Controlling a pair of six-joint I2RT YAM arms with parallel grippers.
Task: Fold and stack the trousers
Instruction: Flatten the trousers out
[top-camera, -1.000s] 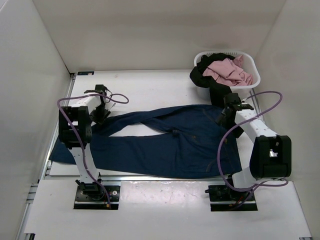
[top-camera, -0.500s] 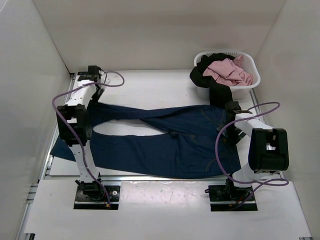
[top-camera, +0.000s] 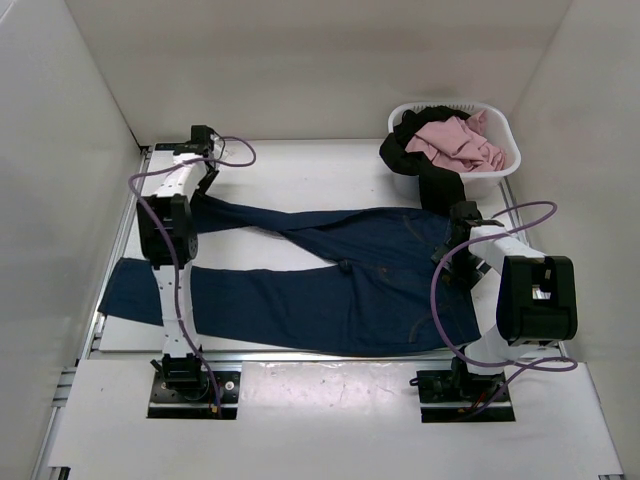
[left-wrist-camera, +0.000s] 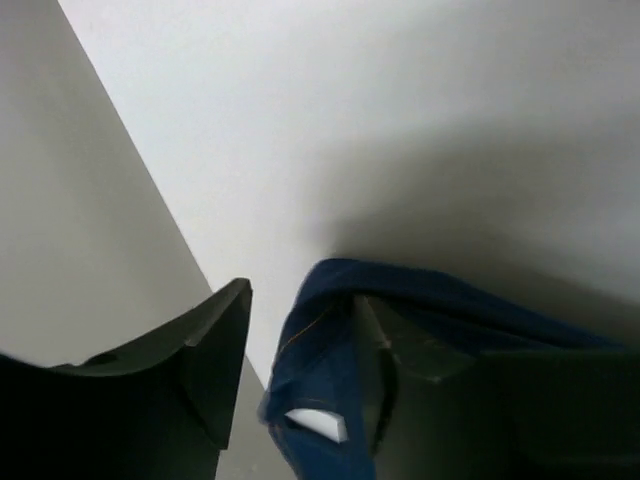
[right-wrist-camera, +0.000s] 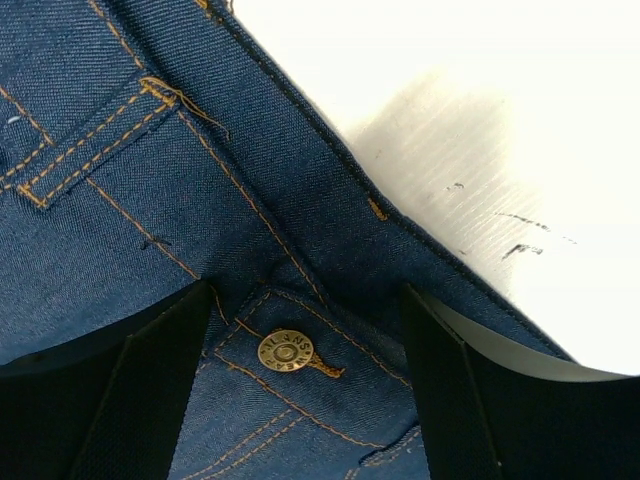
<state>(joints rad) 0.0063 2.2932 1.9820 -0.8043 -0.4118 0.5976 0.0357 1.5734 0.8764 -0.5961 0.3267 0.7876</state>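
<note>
The dark navy jeans (top-camera: 330, 290) lie spread flat on the table, waistband to the right and both legs running left. My left gripper (top-camera: 203, 178) is at the far left, at the end of the upper leg. In the left wrist view its jaws (left-wrist-camera: 305, 300) stand apart, and the leg's hem (left-wrist-camera: 320, 370) hangs over the right finger. My right gripper (top-camera: 452, 255) is down on the waistband. In the right wrist view it (right-wrist-camera: 305, 295) is open, its fingers either side of the brass button (right-wrist-camera: 286, 351).
A white laundry basket (top-camera: 513, 150) stands at the back right with a pink garment (top-camera: 455, 140) in it. A black garment (top-camera: 425, 172) spills over its rim toward the jeans. White walls enclose the table on the left, back and right.
My left gripper moved from the middle left to the far left corner, pulling the upper leg out straight. My right gripper dropped onto the waistband and stayed there.
</note>
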